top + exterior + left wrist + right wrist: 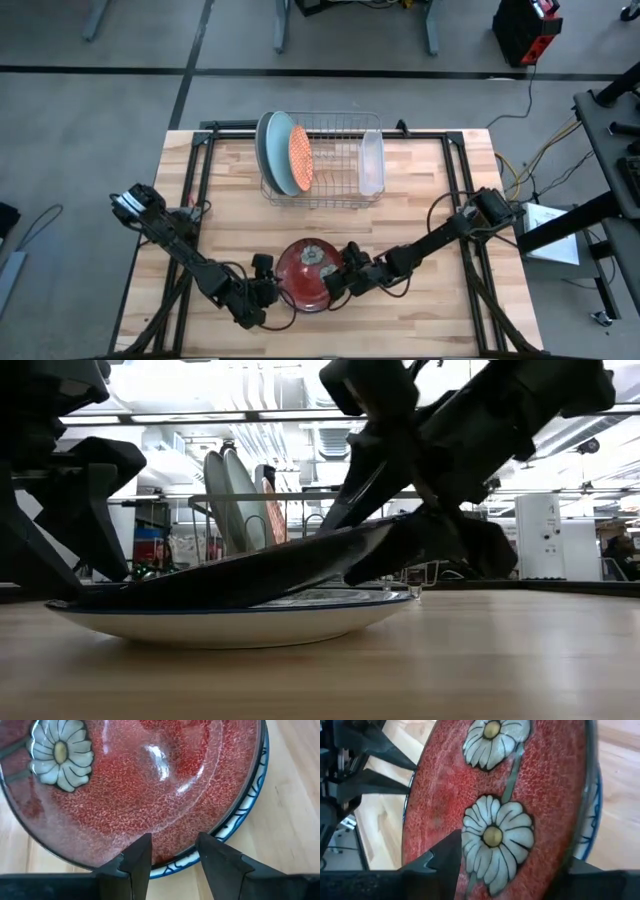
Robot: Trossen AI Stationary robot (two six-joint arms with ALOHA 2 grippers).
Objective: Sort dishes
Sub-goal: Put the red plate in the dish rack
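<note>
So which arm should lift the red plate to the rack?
Probably the right gripper: it looks to be closing on the red plate, tilting its edge off the plate below. The left gripper is open at the rim.

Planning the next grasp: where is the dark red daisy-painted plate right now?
In the high view, the dark red plate is at the table's near-centre edge, tilted atop a blue-rimmed white plate, between the left gripper and right gripper.

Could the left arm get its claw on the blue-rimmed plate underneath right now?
Probably not: the dark red plate, tilted up by the right claw, covers the blue-rimmed plate; the left claw sits open at its edge.
</note>
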